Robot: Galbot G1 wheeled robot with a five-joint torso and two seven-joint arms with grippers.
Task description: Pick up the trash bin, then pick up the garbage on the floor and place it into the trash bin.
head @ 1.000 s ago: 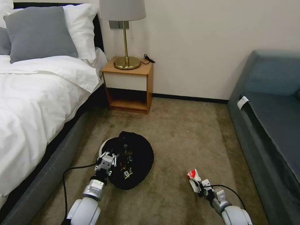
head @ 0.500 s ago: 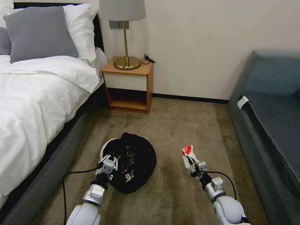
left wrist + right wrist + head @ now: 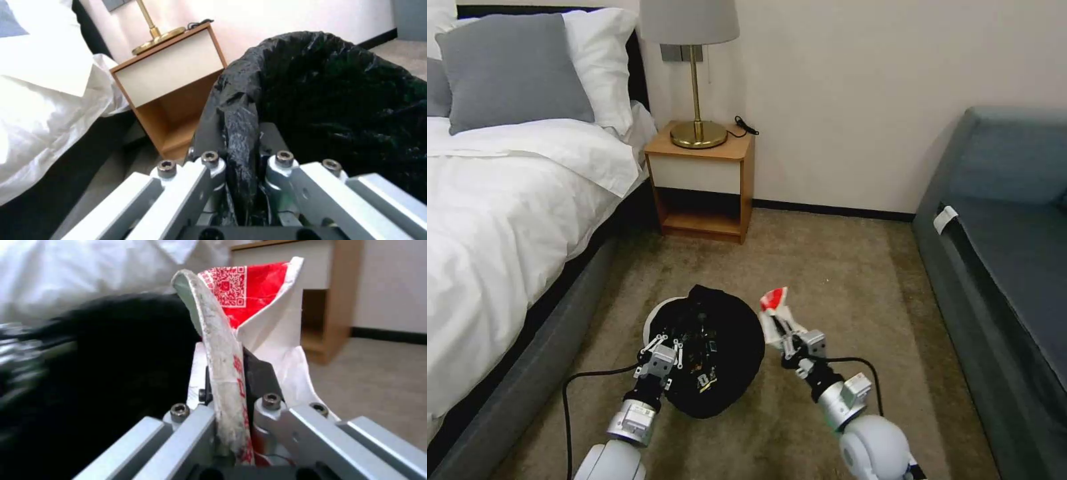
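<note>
The trash bin (image 3: 710, 350), white with a black bag liner, hangs low over the carpet at centre. My left gripper (image 3: 675, 349) is shut on its lined rim (image 3: 240, 133). My right gripper (image 3: 782, 333) is shut on the garbage, a red-and-white packet (image 3: 774, 307), held upright right beside the bin's right edge. In the right wrist view the packet (image 3: 249, 306) stands between the fingers, with the black liner (image 3: 98, 366) close beside it.
A white bed (image 3: 500, 200) runs along the left. A wooden nightstand (image 3: 704, 187) with a brass lamp (image 3: 694, 73) stands at the back wall. A dark sofa (image 3: 1007, 267) lines the right side. Tan carpet (image 3: 840, 280) lies between them.
My right gripper has carried the packet up and leftward from the right floor area to the bin's right edge. The bin and left gripper have shifted slightly.
</note>
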